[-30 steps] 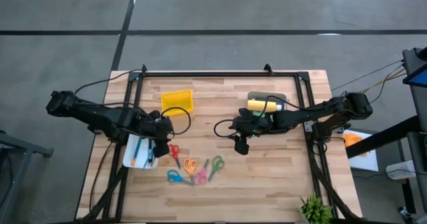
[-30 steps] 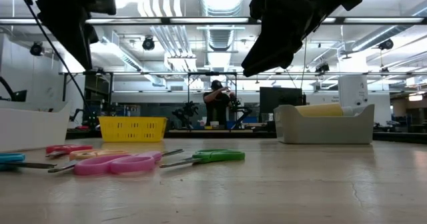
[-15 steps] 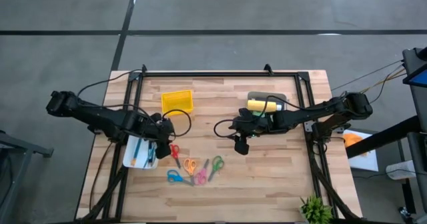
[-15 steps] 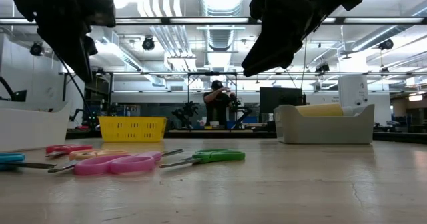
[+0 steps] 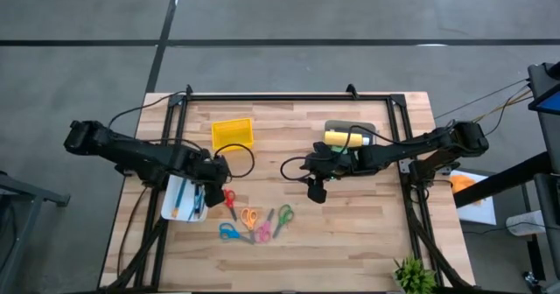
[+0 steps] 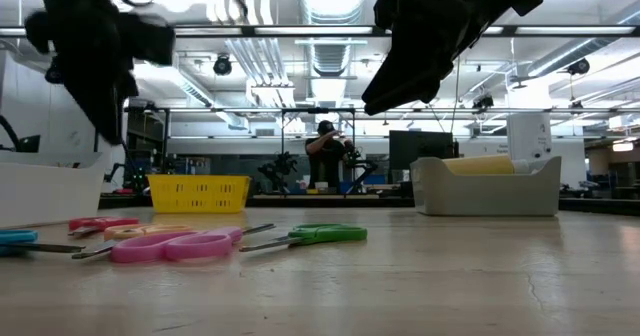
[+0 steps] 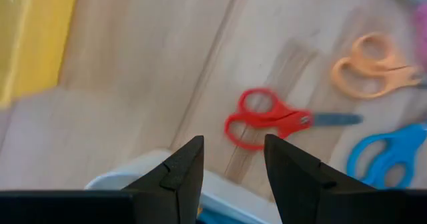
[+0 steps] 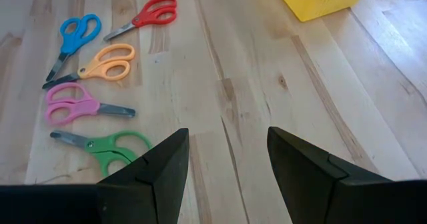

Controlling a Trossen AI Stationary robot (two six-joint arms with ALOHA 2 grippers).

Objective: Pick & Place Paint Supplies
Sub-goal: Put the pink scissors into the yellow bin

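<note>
Left gripper (image 5: 213, 192) sits right at the edge of the white tray (image 5: 171, 208) on the left side of the table, jaws apart with nothing between them. The left wrist view shows the tray's rim just under its fingertips, with the red scissors (image 7: 267, 119) lying beyond it on the wood. Inside the tray are a few thin stick things, brushes or pens (image 5: 189, 197), orange and teal-ish from above, though it's too small to tell them apart.

So the step in hand looks like grabbing the red scissors. To do it well the arm wants to line the fingers up across the scissors, not along them, and come down over just that one pair so it doesn't rake the rest. The red ones lie close to the tray wall, so a shallow angle risks catching the rim. It should close fully, too, since these are skinny.

The right gripper (image 5: 316, 192) hangs above bare wood near the middle of the table, jaws apart and empty, just waiting. Behind that arm, the yellow paint bottle (image 5: 343, 137) lies on its side in the grey bin (image 5: 371, 128), with something green tucked beside it under the arm. The yellow basket (image 5: 233, 133) isn't part of the paint supplies, so best left alone.
</note>
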